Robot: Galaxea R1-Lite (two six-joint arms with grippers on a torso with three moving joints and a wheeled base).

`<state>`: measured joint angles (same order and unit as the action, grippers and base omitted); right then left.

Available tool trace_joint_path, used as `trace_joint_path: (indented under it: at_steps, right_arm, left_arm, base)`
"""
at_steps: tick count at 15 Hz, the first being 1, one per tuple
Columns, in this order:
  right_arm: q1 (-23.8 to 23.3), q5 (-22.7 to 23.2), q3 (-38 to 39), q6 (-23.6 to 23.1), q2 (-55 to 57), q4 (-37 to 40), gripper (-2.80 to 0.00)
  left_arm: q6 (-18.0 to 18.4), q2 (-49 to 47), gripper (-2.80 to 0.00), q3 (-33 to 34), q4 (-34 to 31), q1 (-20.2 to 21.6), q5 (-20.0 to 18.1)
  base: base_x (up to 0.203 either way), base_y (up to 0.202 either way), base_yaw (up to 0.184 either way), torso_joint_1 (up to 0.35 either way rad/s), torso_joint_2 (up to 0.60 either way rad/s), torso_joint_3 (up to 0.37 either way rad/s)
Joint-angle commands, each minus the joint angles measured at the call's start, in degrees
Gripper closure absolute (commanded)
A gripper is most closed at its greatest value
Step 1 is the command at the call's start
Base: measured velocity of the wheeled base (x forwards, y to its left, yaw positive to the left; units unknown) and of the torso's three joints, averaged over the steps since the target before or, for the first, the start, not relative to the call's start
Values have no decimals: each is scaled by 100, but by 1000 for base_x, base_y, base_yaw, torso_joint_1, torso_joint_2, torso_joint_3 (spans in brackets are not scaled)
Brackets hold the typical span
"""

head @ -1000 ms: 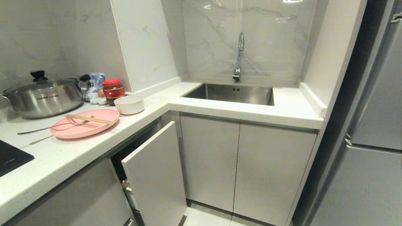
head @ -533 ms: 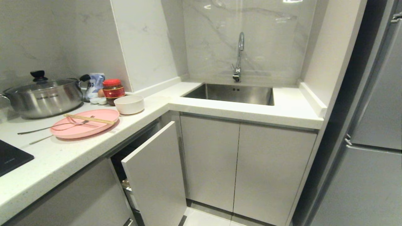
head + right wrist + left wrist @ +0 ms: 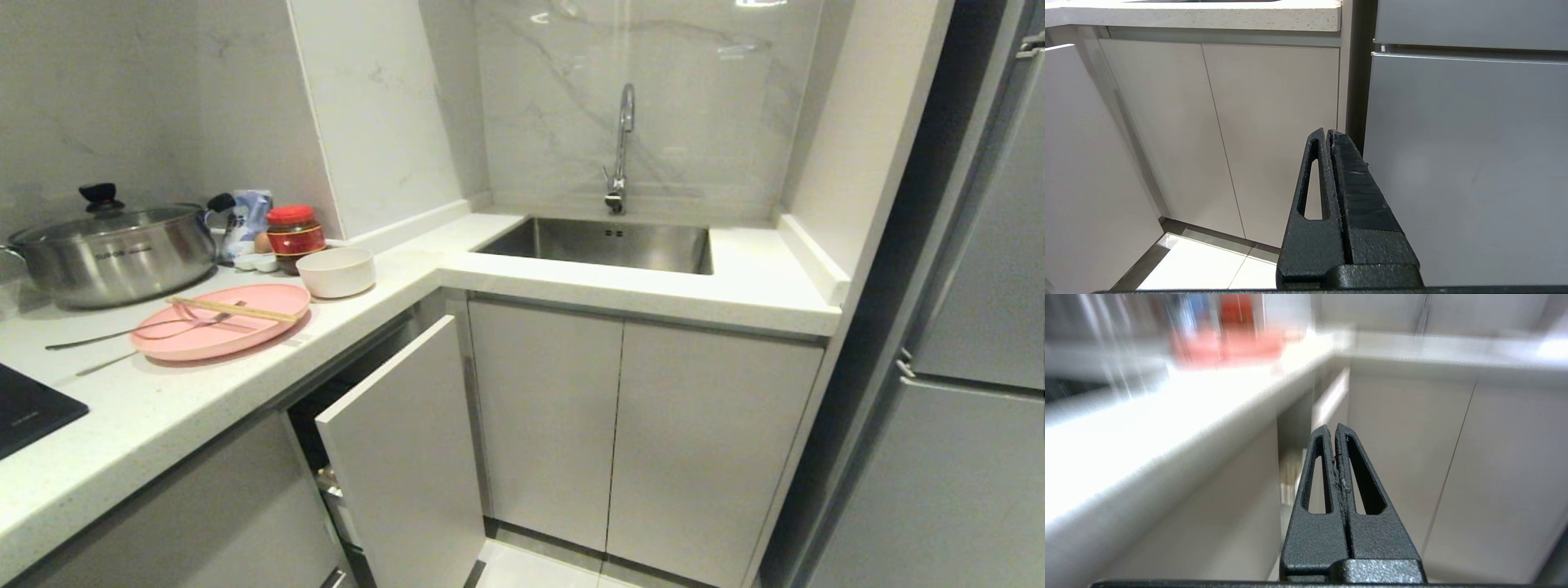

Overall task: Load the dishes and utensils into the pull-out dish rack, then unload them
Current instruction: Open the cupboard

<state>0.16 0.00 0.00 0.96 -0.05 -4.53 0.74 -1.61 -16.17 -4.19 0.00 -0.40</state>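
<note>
From the head view, neither arm shows. The pale-pink plate (image 3: 220, 322) lies flat on the white tabletop (image 3: 245, 384), near its front edge, so it is within easy reach from the aisle. The chopsticks (image 3: 234, 310) rest across the plate, and the fork (image 3: 135, 331) leans with its tines on the plate and its handle trailing onto the tabletop toward the steel pot (image 3: 110, 253); stacked this way, the utensils probably have to come off before the plate is lifted. The off-white bowl (image 3: 335, 271) stands upright just behind the plate, beside a red-lidded jar (image 3: 294, 234). Below, the pull-out dish rack (image 3: 404, 449) is drawn partly out, its pale grey front angled into the aisle; only a sliver of its inside shows, so nothing appears loaded yet.

From the left wrist view, the left pincer (image 3: 1335, 428) is closed and empty, pointing at the gap beside the drawer front, below the tabletop's edge.

From the right wrist view, the right pincer (image 3: 1328, 132) is also closed on nothing, parked low and facing the cabinet doors (image 3: 1224, 134) under the sink, clear of the work.
</note>
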Motion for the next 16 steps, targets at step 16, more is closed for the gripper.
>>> trace_joint_path:
  at_steps: [16]
  right_arm:
    - [2, 0, 151, 0, 5, -4, 0]
  left_arm:
    - [-86, -7854, 0, -5859, -463, -1341, 165]
  base:
    - [0, 0, 0, 0, 0, 0]
